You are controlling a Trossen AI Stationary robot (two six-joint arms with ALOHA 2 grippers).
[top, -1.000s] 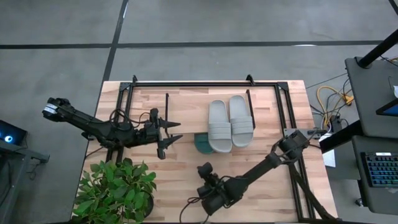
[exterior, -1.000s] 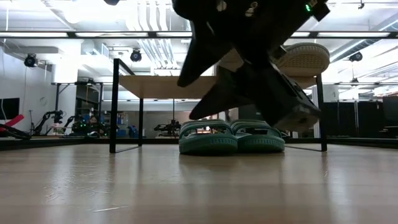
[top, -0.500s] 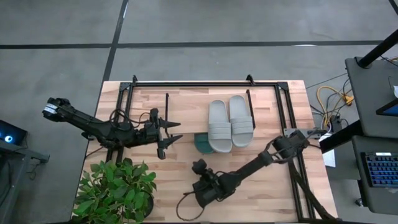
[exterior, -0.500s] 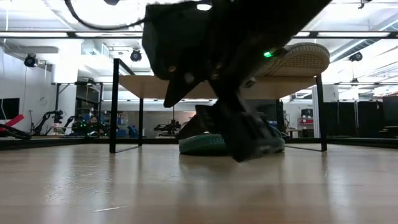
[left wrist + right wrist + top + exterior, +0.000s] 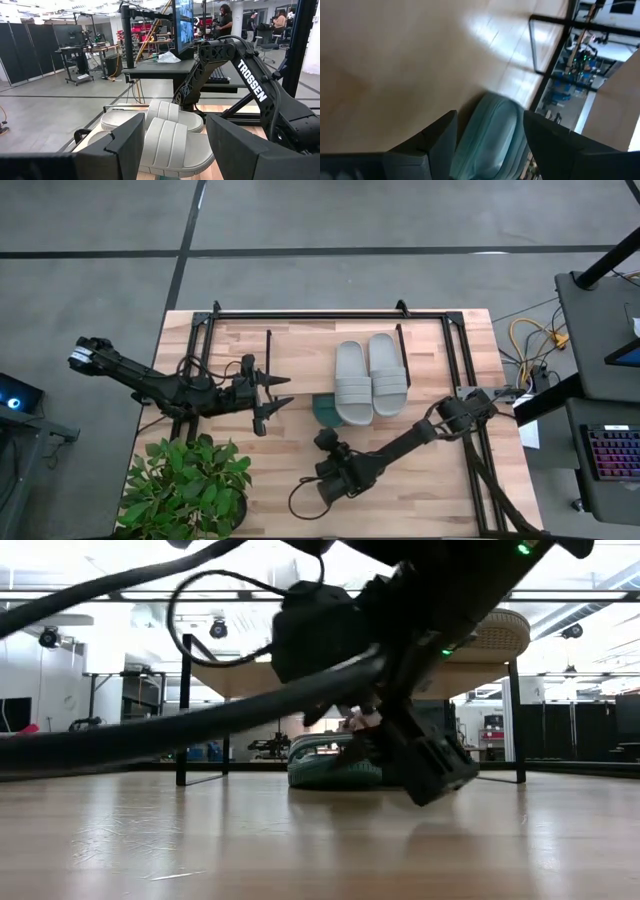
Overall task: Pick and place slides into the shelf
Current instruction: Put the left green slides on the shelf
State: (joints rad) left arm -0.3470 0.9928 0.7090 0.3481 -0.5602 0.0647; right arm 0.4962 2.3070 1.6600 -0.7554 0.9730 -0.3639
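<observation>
Two pale grey slides lay side by side, touching, on top of the shelf, toward its right end. Below the board, teal slides sat on the table; from above only one teal toe showed past the shelf's front edge, and the low view did not let me count them for certain.

The word TROSSEN ran in white along the right arm's link, seen from the left wrist.

The left gripper hung in front of the shelf's left half, fingers spread and empty, pointed toward the grey pair. The right gripper stood just in front of the shelf near the teal toe, jaws wide and holding nothing, a teal slide between its fingers' line of sight.

A potted plant stood at the table's front-left corner. The right arm and its cable blocked much of the low view.
</observation>
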